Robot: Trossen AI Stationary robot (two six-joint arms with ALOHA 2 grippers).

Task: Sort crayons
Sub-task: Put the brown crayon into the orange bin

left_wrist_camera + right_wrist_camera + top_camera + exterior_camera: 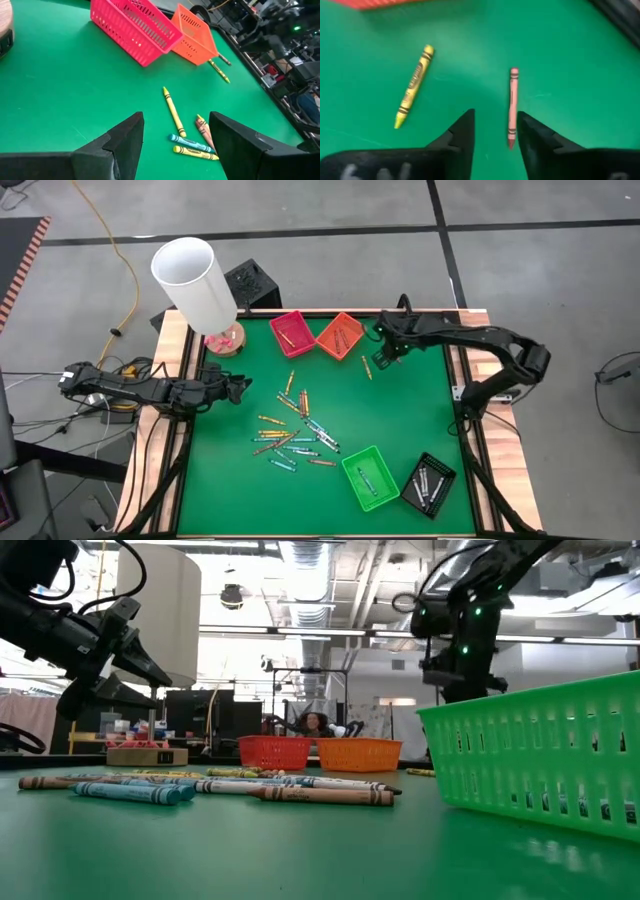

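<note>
Right gripper [495,132] hangs beside the orange slatted plastic basket [340,335] near the table's far edge, fingers parted, empty; a pink paper-wrapped crayon [513,107] and a yellow one [414,86] lie on bare green felt [400,415]. Left gripper [175,145] spread at the left edge. The remaining thin crayons [295,435] scatter mid-table.

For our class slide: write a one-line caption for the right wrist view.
Right tool, open, above green table, a pink crayon lying between its tips, a yellow crayon alongside.
</note>
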